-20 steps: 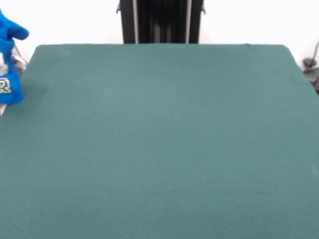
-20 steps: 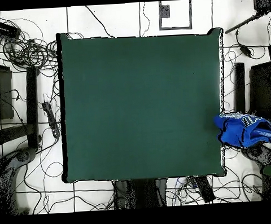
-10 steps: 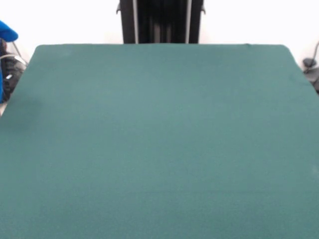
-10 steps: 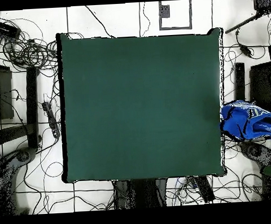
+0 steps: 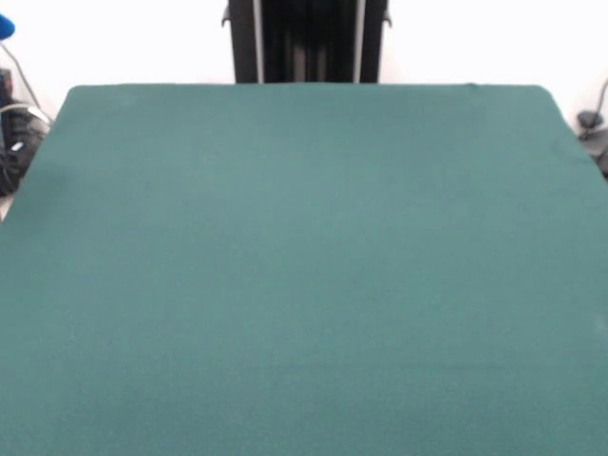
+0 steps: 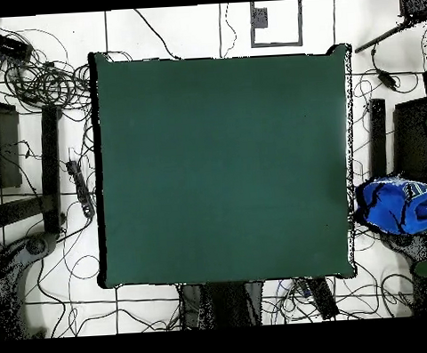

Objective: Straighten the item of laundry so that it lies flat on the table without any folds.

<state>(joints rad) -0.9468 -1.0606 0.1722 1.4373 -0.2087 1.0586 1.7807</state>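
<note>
**Claw out of sight, shirt off the table**

Claw not visible in either view — cannot tell how open it is, or whether it holds anything. The blue T-shirt [image 6: 398, 205] sits bunched at right of the overhead frame, just beyond the table [image 6: 221, 165] edge; a blue sliver shows upper left in the front view. Risk: landing crumpled, or snagging the floor cables [image 6: 43, 81] beside the table.

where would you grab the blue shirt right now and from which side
The blue shirt is bunched up off the table, beyond its right edge in the overhead view. Best guess: pinch its rounded hem edge nearest the table, coming from the table side. No gripper is in view, so reach cannot be judged.
</note>
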